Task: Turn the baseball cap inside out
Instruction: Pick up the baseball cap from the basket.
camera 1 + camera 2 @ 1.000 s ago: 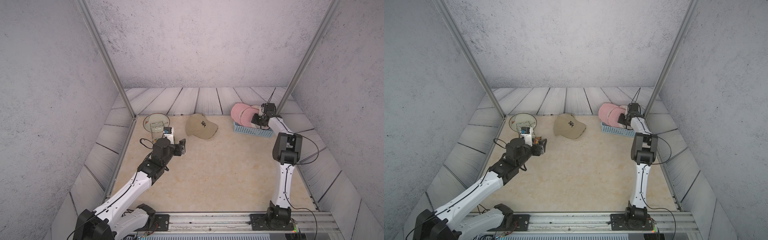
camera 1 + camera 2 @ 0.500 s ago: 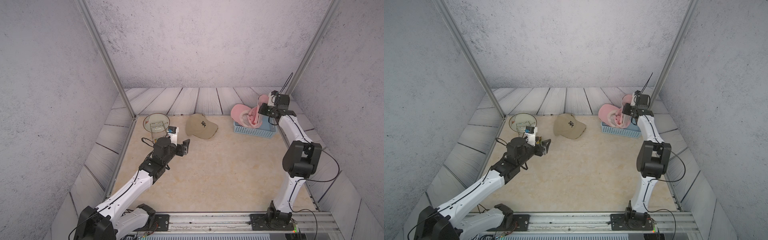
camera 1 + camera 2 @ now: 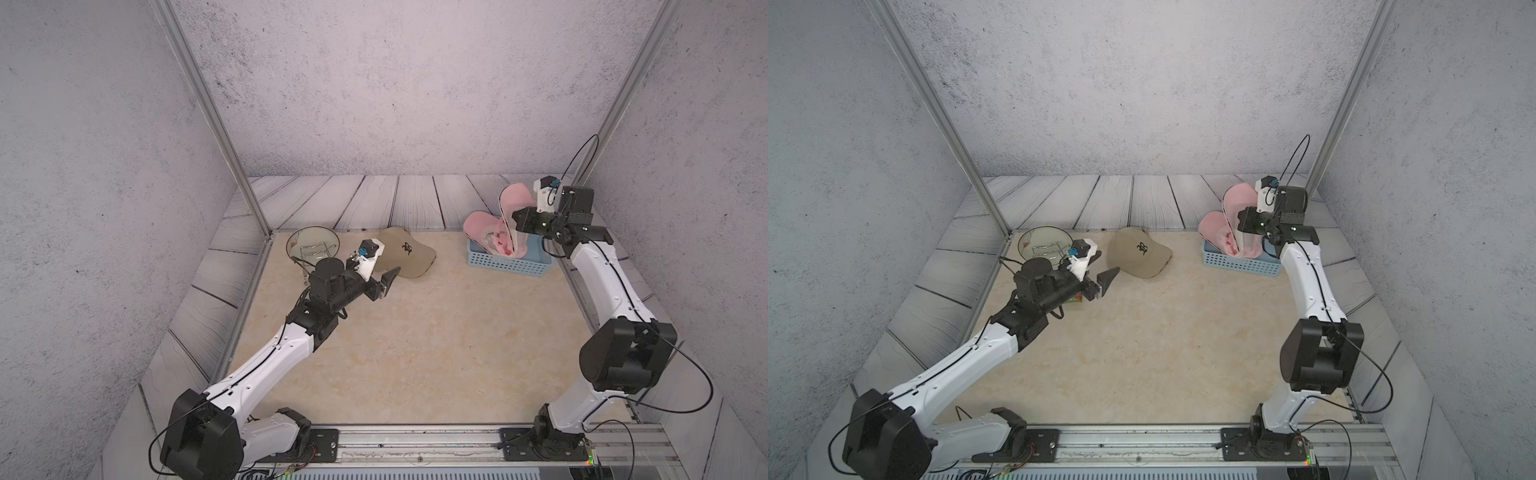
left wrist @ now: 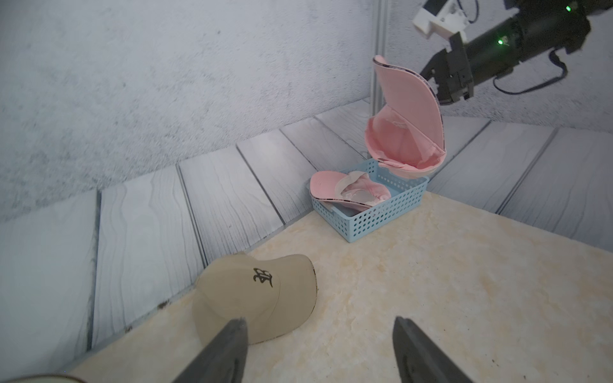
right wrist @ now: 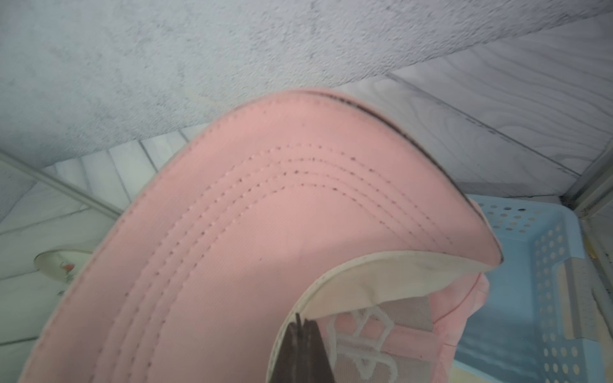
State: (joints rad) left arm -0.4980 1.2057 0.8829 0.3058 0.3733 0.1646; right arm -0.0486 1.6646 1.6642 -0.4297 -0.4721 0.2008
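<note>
Hanging brim-up over the blue basket [image 3: 509, 264], the pink cap [image 4: 409, 99] is pinched at its inner band by the closed fingers of the right gripper [image 5: 303, 335]. Fingers of the left gripper [image 4: 318, 320] stand wide and empty near the tan cap [image 3: 409, 253] on the table [image 3: 415, 353]. Only pickup looks done; turning the crown remains.

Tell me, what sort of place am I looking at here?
Probably a robot testing booth: two white-and-black robot arms bolted to a metal base rail, plain grey panel walls, and props: a tan fabric baseball cap and a pink fabric baseball cap over a blue perforated plastic basket.
</note>
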